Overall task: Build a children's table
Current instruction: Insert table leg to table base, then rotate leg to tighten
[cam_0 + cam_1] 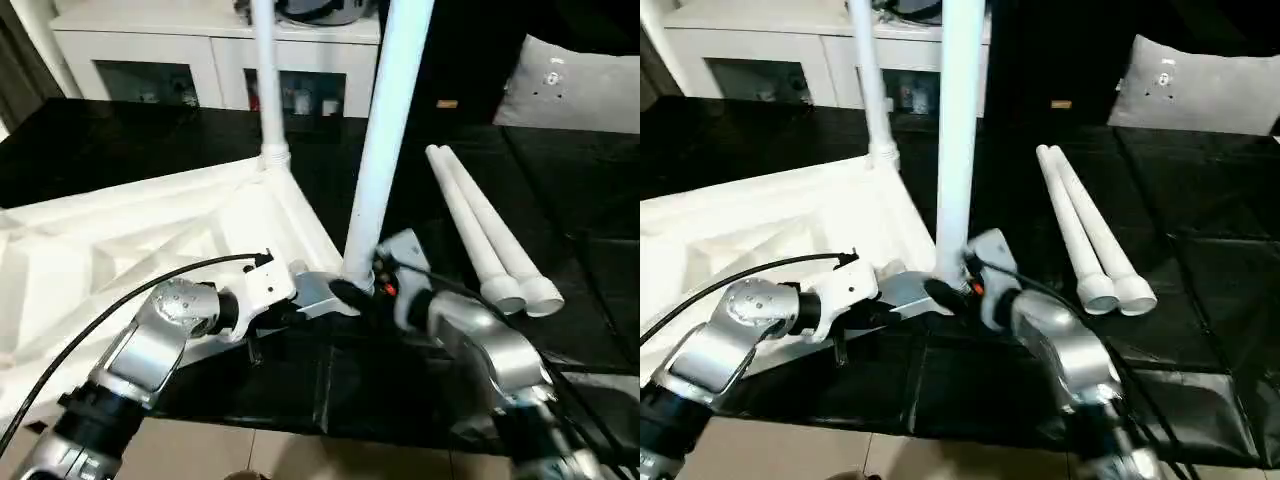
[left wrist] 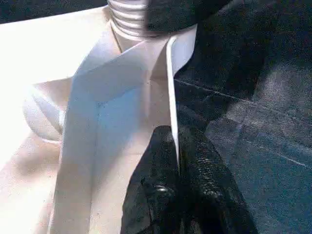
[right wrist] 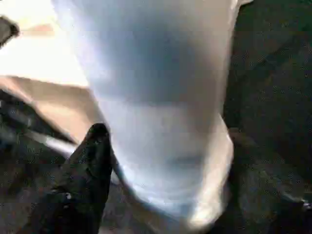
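Note:
The children's table top (image 1: pixel 150 230) lies upside down on a black surface, ribbed underside up. Two white legs stand upright in its corner sockets: a far leg (image 1: pixel 265 80) and a near leg (image 1: pixel 385 130). Two more legs (image 1: pixel 480 220) lie side by side to the right. My left gripper (image 2: pixel 175 134) is shut on the thin rim of the top, just beside the near corner socket. My right gripper (image 1: pixel 372 283) sits around the base of the near leg (image 3: pixel 161 97), right at the socket.
A white cabinet (image 1: pixel 200 60) with glass doors stands behind the work. A grey cushion (image 1: pixel 580 85) lies at the back right. The black cover (image 1: pixel 560 200) spreads to the right, and pale floor tiles (image 1: pixel 280 455) show at the near edge.

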{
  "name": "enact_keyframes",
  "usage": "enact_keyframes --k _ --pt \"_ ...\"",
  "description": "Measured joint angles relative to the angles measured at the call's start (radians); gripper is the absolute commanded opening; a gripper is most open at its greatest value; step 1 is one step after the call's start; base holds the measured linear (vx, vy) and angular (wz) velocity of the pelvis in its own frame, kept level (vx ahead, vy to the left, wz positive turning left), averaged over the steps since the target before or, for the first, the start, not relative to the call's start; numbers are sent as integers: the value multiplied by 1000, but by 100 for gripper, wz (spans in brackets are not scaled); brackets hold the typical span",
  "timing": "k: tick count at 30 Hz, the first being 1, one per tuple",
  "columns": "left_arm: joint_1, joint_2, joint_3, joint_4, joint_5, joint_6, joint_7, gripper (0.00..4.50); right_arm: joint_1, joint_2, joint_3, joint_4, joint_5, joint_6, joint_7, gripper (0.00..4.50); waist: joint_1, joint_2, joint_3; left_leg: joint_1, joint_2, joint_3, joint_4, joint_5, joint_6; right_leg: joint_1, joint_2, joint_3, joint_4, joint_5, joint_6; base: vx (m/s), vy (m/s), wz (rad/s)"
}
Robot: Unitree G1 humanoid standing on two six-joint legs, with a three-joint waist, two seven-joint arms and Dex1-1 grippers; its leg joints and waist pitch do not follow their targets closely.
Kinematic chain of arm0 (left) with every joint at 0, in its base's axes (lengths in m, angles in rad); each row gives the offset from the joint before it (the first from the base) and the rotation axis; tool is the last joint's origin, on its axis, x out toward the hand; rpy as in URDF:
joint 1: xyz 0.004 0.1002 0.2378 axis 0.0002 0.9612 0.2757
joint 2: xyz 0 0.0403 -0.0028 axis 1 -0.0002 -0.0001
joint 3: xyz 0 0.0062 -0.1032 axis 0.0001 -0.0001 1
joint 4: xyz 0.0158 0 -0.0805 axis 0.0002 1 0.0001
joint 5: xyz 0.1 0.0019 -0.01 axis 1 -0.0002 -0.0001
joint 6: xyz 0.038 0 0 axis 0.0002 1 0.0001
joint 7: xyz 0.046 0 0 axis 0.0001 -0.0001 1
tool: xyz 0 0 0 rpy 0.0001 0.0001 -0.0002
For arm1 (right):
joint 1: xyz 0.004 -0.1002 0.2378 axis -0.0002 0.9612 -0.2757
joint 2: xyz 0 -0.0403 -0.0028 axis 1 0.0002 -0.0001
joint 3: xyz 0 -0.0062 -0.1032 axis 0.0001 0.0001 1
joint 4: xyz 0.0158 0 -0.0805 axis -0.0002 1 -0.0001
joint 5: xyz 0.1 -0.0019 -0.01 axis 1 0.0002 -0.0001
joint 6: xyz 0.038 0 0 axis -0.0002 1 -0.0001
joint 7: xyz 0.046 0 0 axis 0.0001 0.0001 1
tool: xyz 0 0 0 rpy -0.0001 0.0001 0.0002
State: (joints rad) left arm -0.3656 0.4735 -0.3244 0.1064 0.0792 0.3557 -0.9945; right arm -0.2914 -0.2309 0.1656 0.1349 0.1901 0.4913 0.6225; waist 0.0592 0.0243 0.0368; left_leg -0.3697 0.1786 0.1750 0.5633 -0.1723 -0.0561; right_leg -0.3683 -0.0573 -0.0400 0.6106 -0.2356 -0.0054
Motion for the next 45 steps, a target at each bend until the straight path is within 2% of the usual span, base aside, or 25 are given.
enact_keyframes --k 7,11,20,23,24,27,29,30,35,45 --pt "-35 10 -7 87 -8 -88 -25 0 62 -100 -11 -52 15 -44 99 442 2 1 1 1 0 0 1 0 0 1 0 0 2 0 0 0 0 0" --pt "-64 23 -15 152 -7 -169 -61 0 64 -145 -42 -55 42 -83 161 448 2 1 1 1 0 0 2 0 0 1 0 0 2 1 0 0 0 0" --pt "-121 57 -51 253 -6 -316 -172 0 -25 -235 -38 -10 50 -215 338 448 10 -1 1 -2 0 0 5 -1 2 1 -1 -1 2 0 0 0 0 0" --pt "-138 64 -65 274 -6 -349 -207 0 -30 -244 -15 8 50 -231 391 448 17 -3 1 -2 1 0 7 -1 3 1 -1 -2 2 0 0 0 0 0" --pt "-153 65 -76 290 -6 -368 -236 0 -37 -245 26 28 43 -252 435 448 24 -3 1 -3 1 0 7 -2 4 1 -1 -2 2 0 0 0 0 0" --pt "-159 60 -88 292 -7 -386 -266 0 -51 -237 76 56 29 -280 472 448 35 -3 2 -3 1 0 9 -2 4 1 -2 -2 4 0 0 0 0 0" --pt "-165 56 -96 295 -7 -394 -273 0 -65 -232 85 72 21 -291 482 448 37 -4 2 -4 1 0 11 -2 5 1 -2 -2 5 0 0 0 0 0" --pt "-168 52 -100 300 -6 -400 -279 0 -69 -230 86 77 12 -302 488 421 39 -4 2 -4 1 0 13 -3 6 1 -3 -2 5 0 0 0 0 0" --pt "-185 43 -109 325 -3 -415 -287 0 -97 -212 109 140 -12 -320 495 388 41 -5 2 -4 1 0 16 -3 6 1 -3 -2 8 1 0 0 0 0" --pt "-193 32 -111 341 0 -434 -297 0 -103 -203 105 162 11 -312 519 289 52 -5 2 -5 1 0 16 -4 7 1 -3 -2 8 1 0 0 0 0"
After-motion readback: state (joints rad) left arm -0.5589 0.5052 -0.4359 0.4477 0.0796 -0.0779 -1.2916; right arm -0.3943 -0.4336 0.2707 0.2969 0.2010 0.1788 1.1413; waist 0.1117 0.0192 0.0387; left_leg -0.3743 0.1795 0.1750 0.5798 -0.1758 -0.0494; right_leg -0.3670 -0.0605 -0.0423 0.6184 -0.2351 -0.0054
